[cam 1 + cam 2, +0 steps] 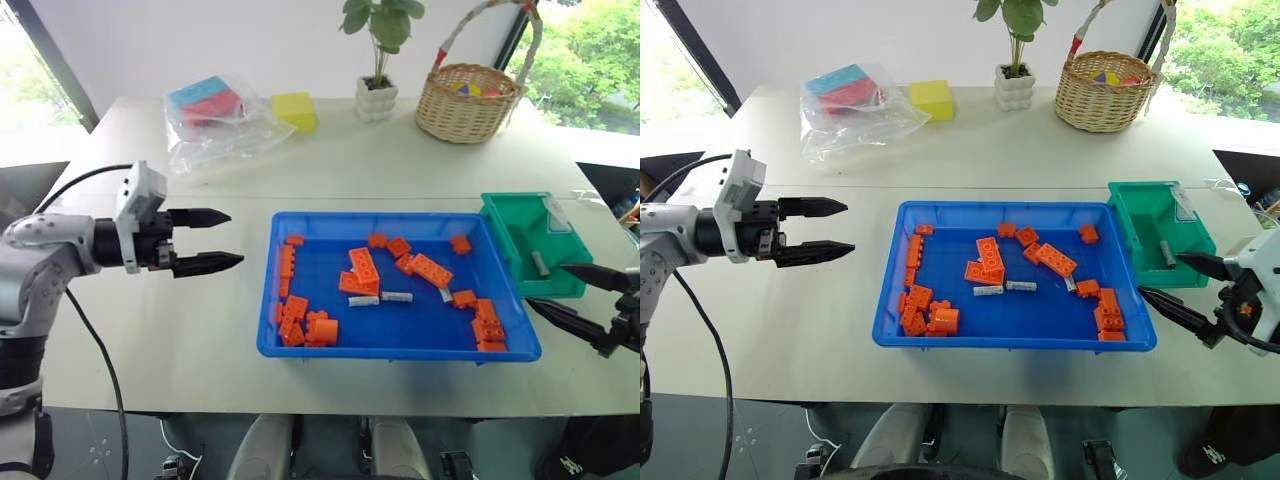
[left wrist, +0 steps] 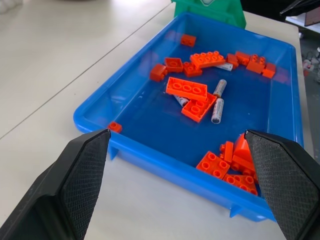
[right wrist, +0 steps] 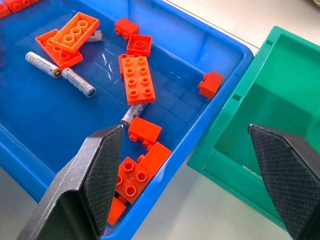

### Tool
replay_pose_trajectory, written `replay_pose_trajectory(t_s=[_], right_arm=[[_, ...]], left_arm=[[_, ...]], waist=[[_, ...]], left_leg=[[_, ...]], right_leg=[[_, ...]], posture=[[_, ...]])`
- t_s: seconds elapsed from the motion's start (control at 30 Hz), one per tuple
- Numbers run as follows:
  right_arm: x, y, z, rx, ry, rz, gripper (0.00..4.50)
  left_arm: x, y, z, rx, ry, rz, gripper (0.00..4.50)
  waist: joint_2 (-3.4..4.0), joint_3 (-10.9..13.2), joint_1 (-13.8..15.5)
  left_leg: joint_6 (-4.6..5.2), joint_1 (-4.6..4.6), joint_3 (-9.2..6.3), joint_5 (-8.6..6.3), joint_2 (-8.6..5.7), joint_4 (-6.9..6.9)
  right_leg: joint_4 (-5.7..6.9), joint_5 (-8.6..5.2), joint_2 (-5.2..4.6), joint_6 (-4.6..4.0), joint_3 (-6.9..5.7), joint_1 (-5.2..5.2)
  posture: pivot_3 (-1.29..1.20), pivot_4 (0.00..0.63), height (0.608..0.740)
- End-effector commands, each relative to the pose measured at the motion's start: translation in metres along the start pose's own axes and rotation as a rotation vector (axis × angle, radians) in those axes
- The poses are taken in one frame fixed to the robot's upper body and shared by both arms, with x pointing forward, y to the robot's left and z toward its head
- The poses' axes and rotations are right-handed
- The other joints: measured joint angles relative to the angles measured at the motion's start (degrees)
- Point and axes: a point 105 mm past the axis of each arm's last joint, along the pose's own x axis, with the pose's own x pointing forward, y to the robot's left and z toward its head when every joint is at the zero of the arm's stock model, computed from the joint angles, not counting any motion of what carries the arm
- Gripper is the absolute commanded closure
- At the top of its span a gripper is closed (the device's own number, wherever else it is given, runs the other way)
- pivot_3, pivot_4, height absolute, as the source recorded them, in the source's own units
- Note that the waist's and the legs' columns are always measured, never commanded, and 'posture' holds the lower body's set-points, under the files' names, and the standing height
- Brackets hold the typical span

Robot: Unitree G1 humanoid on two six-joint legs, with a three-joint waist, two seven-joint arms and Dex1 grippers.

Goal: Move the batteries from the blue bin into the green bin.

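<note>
Centre of the frame: four batteries [image 1: 397, 297] lie flat among orange bricks [image 1: 363, 266] in the blue bin [image 1: 300, 347], two with long axes roughly left-right. One battery already sits in the green bin [image 1: 512, 242], at right. Right gripper [image 1: 578, 296], wide and empty, hangs nearer; left gripper [image 1: 218, 240], also wide and empty, hovers at left.

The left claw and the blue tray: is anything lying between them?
No. In the head view, only bare white table separates the open left claw from the blue tray.
</note>
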Motion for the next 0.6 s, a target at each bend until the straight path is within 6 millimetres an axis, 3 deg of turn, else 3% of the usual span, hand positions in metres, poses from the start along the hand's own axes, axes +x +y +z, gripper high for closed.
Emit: replay_pose_trajectory(t_s=[0.03,0.6], right_arm=[[-0.0017,0.0004,0.0060,-0.026,-0.023,-0.013,0.42],[-0.0002,-0.0072,0.0061,-0.057,-0.004,-0.018,0.42]], left_arm=[[-0.0035,-0.0030,0.0128,0.048,-0.018,0.004,0.00],[0.0000,-0.0048,0.0088,0.048,-0.014,0.002,0.00]], waist=[[0.00,0.0,0.0],[0.00,0.0,0.0]], left_leg=[[0.00,0.00,0.00,0.00,0.00,0.00],[0.00,0.01,0.00,0.00,0.00,0.02]], right_leg=[[0.02,0.00,0.00,0.00,0.00,0.00],[0.05,0.00,0.01,0.00,0.00,0.00]], posture=[[0.00,0.150,0.702],[0.00,0.150,0.702]])
